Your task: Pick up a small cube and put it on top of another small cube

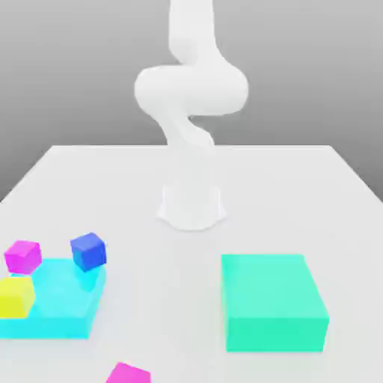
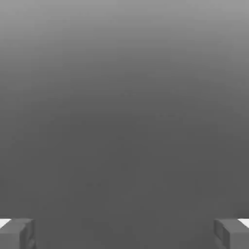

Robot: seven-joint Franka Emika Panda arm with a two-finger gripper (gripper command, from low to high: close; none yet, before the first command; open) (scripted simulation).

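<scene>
Hanging spread wide, gripper [image 2: 124, 233]; blue cube [image 1: 88, 251], magenta cube [image 1: 22, 256] nowhere between fingers.

Smooth white arm [image 1: 191, 97], grey-tipped tool [image 2: 124, 233]

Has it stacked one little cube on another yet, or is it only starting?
Only starting. Nothing is stacked: the small blue cube, magenta cube and yellow cube sit apart on top of the flat cyan block. The end effector is open and holds nothing. Picking a cube up and placing it remains.
</scene>
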